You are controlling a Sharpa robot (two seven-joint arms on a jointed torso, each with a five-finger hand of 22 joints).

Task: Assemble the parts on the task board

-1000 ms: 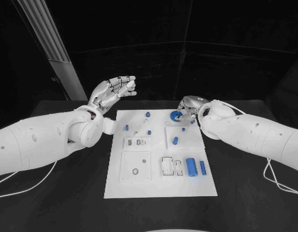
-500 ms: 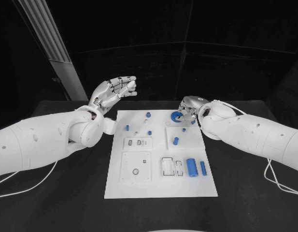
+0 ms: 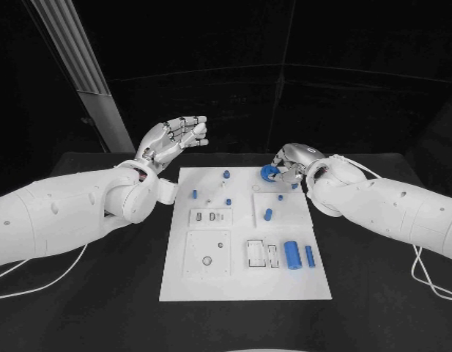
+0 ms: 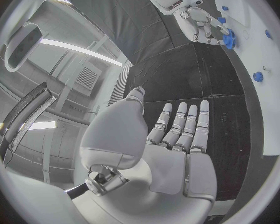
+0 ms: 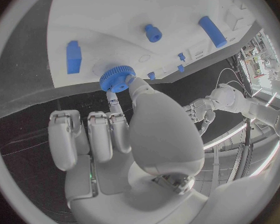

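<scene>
The white task board (image 3: 245, 282) lies in the middle of the black table. At its far right corner my right hand (image 3: 292, 161) pinches a blue toothed gear (image 3: 269, 173) between thumb and a finger. The right wrist view shows the gear (image 5: 117, 78) at the tips of that hand (image 5: 124, 134), close over the board (image 5: 115, 15); I cannot tell if it touches. My left hand (image 3: 173, 139) is raised beyond the board's far left corner, fingers apart, holding nothing. In the left wrist view that hand (image 4: 171, 144) is open and the gear (image 4: 230, 39) sits in the far hand.
Loose blue parts lie on the board: a thick cylinder (image 3: 290, 254), a slimmer one (image 3: 309, 255), a short peg (image 3: 268, 214) and small pieces (image 3: 226, 174) near the far edge. Cables (image 3: 421, 271) trail on the table beside both arms. A slanted pole (image 3: 83, 66) stands at the back left.
My right hand has edged slightly toward the far side with the gear still pinched. The left hand stays raised where it was.
</scene>
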